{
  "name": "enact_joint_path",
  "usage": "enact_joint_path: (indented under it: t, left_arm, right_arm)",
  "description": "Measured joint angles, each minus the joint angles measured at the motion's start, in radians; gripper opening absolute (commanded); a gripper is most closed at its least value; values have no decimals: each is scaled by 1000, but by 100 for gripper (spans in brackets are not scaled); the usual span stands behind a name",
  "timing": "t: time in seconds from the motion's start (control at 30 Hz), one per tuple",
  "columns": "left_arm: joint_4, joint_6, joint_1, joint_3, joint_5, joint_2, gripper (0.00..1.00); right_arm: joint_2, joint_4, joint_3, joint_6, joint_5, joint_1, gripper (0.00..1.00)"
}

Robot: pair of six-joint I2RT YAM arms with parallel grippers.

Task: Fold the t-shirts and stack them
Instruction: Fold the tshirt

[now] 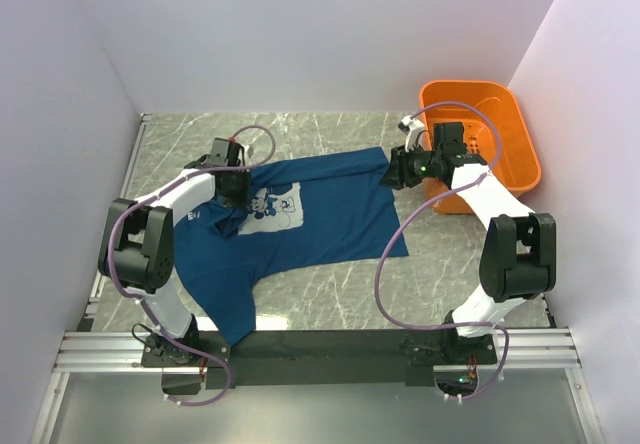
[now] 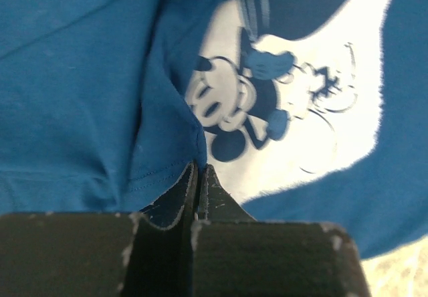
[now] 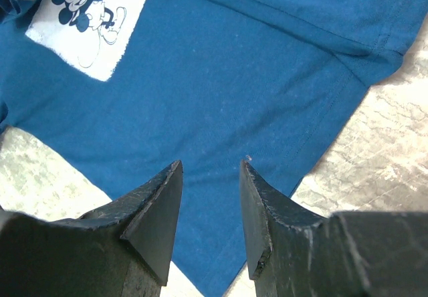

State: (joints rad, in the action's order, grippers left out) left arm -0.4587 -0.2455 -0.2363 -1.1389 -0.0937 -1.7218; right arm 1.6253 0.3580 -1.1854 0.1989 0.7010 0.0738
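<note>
Beside the mouse print (image 1: 272, 207), left gripper (image 2: 198, 173) sat pinched shut on a t-shirt (image 1: 330, 214) fold; right gripper (image 3: 210, 170), well right of print, hung half-open, empty.

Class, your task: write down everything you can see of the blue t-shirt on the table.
The t-shirt is dark blue, short-sleeved, soft cotton-looking knit with stitched hems and a pale square cartoon-mouse print on the chest. It lies print-up, spread but rumpled, on the marble-patterned table, one end reaching its near edge. The left pincer is shut on a raised fold beside the print; the right pincer hangs open above its right edge.
</note>
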Motion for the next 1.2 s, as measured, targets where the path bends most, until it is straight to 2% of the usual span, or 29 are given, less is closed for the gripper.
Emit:
enact_joint_path:
  t: [0.17,0.2,0.27,0.3,0.33,0.47,0.53,0.63,0.77,0.9,1.2]
  left_arm:
    - [-48,11,-24,-34,-59,-5,3]
    - [-60,16,-32,-43,-72,-9,13]
    - [-77,28,-48,-52,-94,-17,24]
    - [-91,34,-58,-56,-104,-23,37]
    - [-102,45,-68,-57,-113,-29,43]
    - [-148,46,-100,-57,-103,-35,58]
    - [-145,27,-106,-53,-38,-13,68]
    - [-108,-32,-55,-22,34,75,69]
    - [16,-151,183,37,30,225,66]
    - [114,-253,391,45,-6,217,60]
    - [131,-345,446,-13,-63,-34,56]
  right_arm:
    - [0,0,0,0,0,0,47]
    - [0,0,0,0,0,0,47]
    - [0,0,0,0,0,0,47]
    - [0,0,0,0,0,0,47]
    - [0,0,0,0,0,-1,47]
    - [0,0,0,0,0,-3,47]
    - [0,0,0,0,0,-5,47]
    - [0,-1,0,0,0,-6,47]
    - [0,-14,9,0,3,-6,47]
    - [0,-23,37,-3,11,-6,47]
    - [0,-29,47,-5,31,-6,47]
